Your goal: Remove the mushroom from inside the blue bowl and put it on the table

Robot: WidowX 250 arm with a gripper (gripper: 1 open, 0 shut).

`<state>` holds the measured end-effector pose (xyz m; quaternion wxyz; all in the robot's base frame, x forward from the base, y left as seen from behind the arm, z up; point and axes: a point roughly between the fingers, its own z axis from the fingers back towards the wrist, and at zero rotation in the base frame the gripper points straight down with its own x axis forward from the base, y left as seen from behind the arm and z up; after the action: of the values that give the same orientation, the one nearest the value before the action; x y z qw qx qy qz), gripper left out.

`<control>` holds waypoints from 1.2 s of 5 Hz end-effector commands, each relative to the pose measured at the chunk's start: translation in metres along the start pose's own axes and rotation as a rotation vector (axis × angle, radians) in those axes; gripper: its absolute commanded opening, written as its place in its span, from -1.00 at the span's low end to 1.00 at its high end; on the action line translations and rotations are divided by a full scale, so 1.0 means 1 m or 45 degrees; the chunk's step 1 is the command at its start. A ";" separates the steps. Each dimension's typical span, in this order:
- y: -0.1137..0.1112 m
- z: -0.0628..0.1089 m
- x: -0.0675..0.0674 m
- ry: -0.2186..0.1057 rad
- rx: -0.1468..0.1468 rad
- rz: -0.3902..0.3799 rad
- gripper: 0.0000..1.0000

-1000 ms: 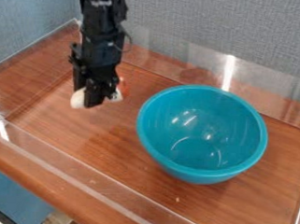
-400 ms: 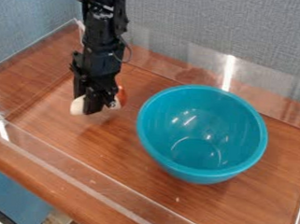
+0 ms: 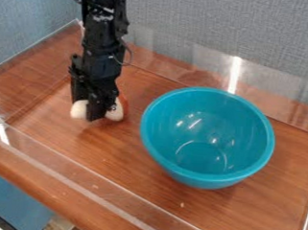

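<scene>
The mushroom [image 3: 82, 110] is held in my gripper at the left, cream stem and a bit of orange-brown cap showing below the black fingers. My gripper [image 3: 93, 102] points straight down over it. Its jaws stand to either side of the mushroom, clamped on it. The blue bowl [image 3: 207, 136] stands to the right, upright, with nothing inside it, a short gap away from the gripper.
Low clear acrylic walls [image 3: 229, 70] edge the tabletop at the back, left and front. A blue-grey wall rises behind. Bare wood lies in front of the bowl and the gripper.
The jaws have kept their grip on the mushroom. The hand has sunk slightly, and the mushroom is now closer to the wood.
</scene>
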<state>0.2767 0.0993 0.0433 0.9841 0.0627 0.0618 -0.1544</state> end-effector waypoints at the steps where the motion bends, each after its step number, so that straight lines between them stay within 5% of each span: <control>1: 0.007 0.008 -0.003 -0.030 0.024 0.035 -1.00; 2: 0.007 0.006 -0.004 -0.031 0.020 0.037 -1.00; 3: 0.007 0.007 -0.006 -0.037 0.017 0.047 1.00; 4: 0.008 0.009 -0.008 -0.044 0.016 0.058 -1.00; 5: 0.008 0.014 -0.011 -0.056 0.013 0.069 -1.00; 6: 0.011 0.025 -0.015 -0.088 0.000 0.084 1.00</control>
<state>0.2640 0.1067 0.0542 0.9893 0.0459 0.0528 -0.1280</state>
